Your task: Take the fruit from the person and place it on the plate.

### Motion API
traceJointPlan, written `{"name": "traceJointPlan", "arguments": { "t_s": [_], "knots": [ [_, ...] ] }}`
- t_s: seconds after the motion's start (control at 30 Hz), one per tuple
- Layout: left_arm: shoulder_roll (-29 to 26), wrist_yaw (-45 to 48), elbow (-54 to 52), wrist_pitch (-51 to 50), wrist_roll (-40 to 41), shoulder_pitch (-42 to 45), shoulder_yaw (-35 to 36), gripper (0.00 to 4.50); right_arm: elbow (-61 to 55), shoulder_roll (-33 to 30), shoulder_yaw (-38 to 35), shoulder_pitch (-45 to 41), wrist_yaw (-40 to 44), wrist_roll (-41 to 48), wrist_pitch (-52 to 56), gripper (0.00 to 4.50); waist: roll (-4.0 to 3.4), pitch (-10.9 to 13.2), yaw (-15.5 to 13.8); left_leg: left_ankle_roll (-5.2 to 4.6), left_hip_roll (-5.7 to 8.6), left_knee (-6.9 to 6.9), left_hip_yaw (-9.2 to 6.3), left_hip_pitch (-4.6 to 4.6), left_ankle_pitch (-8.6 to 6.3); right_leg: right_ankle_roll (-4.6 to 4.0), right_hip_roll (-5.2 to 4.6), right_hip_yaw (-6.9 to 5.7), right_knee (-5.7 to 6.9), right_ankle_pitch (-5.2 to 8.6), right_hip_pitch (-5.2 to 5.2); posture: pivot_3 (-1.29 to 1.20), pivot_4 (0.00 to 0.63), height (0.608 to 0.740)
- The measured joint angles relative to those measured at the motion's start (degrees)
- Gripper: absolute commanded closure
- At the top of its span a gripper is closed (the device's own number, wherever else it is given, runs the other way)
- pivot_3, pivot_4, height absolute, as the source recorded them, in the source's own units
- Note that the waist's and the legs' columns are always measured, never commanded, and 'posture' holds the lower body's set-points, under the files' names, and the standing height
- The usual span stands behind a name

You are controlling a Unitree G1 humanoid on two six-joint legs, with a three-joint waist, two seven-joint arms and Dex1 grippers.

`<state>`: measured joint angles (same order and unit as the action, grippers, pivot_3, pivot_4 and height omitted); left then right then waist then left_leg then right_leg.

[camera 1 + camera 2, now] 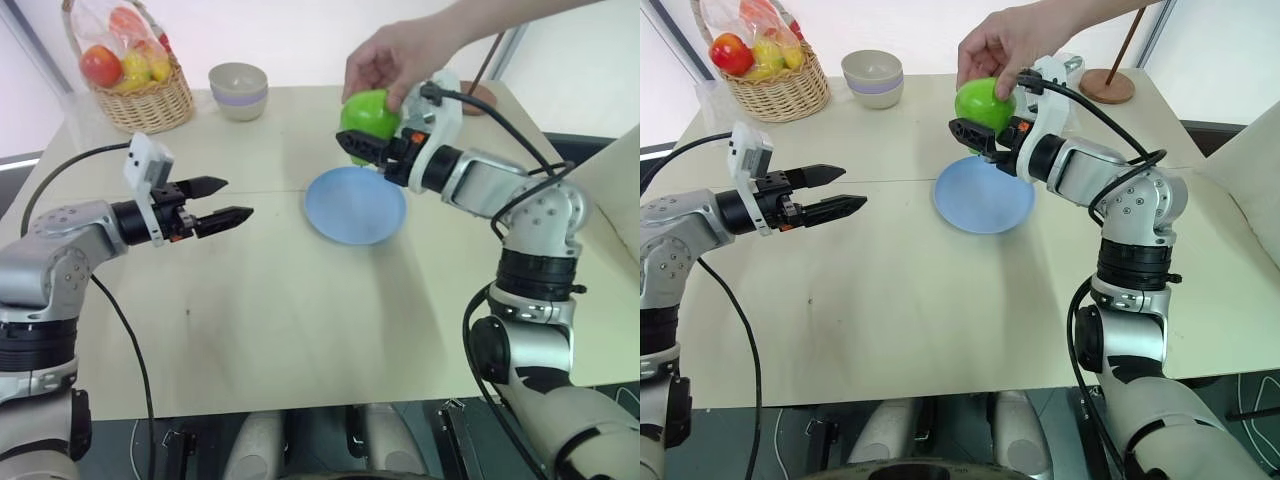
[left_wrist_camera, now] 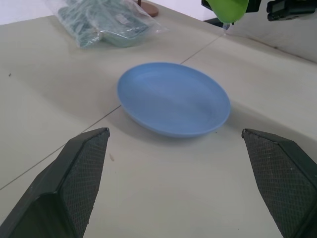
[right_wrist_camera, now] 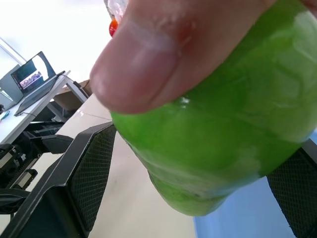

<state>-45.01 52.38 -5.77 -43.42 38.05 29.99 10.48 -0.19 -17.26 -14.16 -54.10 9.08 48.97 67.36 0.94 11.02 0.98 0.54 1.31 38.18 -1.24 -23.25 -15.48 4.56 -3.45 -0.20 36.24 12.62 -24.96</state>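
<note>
A person's hand (image 1: 395, 55) holds the bright green fruit (image 1: 368, 113) from above, just over the far rim of the light blue plate (image 1: 355, 205). My right gripper (image 1: 362, 137) is open and level, and the fruit sits between its fingers (image 3: 89, 173). I cannot tell whether the fingers touch it. My left gripper (image 1: 238, 198) hovers open over the table to the left of the plate, pointing toward it with nothing between its fingers (image 2: 74, 173). The plate (image 2: 173, 99) lies bare.
A wicker basket (image 1: 150, 100) of plastic-wrapped red and yellow fruits stands at the far left corner. Beside it is a beige bowl (image 1: 238, 90). A round wooden base (image 1: 1107, 87) with a rod stands at the far right. A plastic bag (image 2: 104, 20) lies beyond the plate.
</note>
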Motion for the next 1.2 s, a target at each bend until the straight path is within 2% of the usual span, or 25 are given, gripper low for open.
{"name": "traceJointPlan", "arguments": {
  "t_s": [0.03, 0.13, 0.2, 0.8, 0.97, 1.2],
  "knots": [
    [0.0, -0.02, 0.0, 0.0, 0.01, 0.0, 0.0, 0.0, 0.13, 0.01, 0.07, -0.06, 0.07, -0.26, -0.19, 0.81, 0.0, 0.0, 0.0, 0.0, 0.0, 0.0, 0.0, 0.0, 0.0, 0.0, 0.0, 0.0, 0.0, 0.0, 0.0, 0.0, 0.15, 0.74],
    [0.0, -0.07, 0.0, 0.0, 0.02, 0.0, 0.01, 0.0, 0.48, 0.29, 0.44, -0.15, 0.39, -0.63, -0.32, 2.33, -0.01, 0.0, 0.0, 0.0, 0.0, -0.01, 0.0, -0.02, 0.0, 0.0, 0.0, 0.0, 0.0, 0.0, -0.03, 0.0, 0.15, 0.74],
    [0.01, -0.07, 0.0, 0.01, 0.03, 0.0, 0.01, 0.0, 0.48, 0.34, 0.4, -0.32, 0.4, -0.86, -0.61, 2.98, -0.01, 0.0, 0.01, 0.0, 0.0, -0.01, 0.0, -0.02, 0.0, 0.0, 0.0, 0.0, 0.0, 0.0, -0.03, 0.0, 0.15, 0.74],
    [0.05, 0.04, 0.01, 0.06, 0.02, 0.03, -0.04, 0.0, -0.61, -1.29, 0.59, -0.28, 1.19, -1.27, -0.17, 2.99, -0.01, 0.01, -0.01, 0.0, 0.0, -0.01, 0.0, -0.03, 0.0, 0.0, -0.01, 0.0, 0.0, 0.0, -0.03, 0.0, 0.15, 0.74],
    [-0.77, 1.31, 0.16, 0.55, -0.8, 0.03, -0.29, 0.0, -8.48, -9.51, 7.57, 3.22, 9.11, -4.01, -1.66, 2.99, -0.01, 0.01, -0.12, -0.01, 0.01, -0.02, 0.01, -0.06, -0.01, 0.0, 0.0, 0.0, -0.07, 0.0, -0.04, 0.0, 0.15, 0.74],
    [-1.0, 4.18, 1.14, 2.79, -3.42, 0.43, -3.96, 0.0, -7.25, -9.92, 17.08, 9.35, 15.12, -11.15, -7.55, 2.99, -0.01, 0.01, 0.05, -0.01, -0.01, -0.01, 0.01, -0.04, 0.0, 0.0, 0.04, 0.0, -0.02, 0.0, -0.05, 0.0, 0.15, 0.74]
  ]
}}
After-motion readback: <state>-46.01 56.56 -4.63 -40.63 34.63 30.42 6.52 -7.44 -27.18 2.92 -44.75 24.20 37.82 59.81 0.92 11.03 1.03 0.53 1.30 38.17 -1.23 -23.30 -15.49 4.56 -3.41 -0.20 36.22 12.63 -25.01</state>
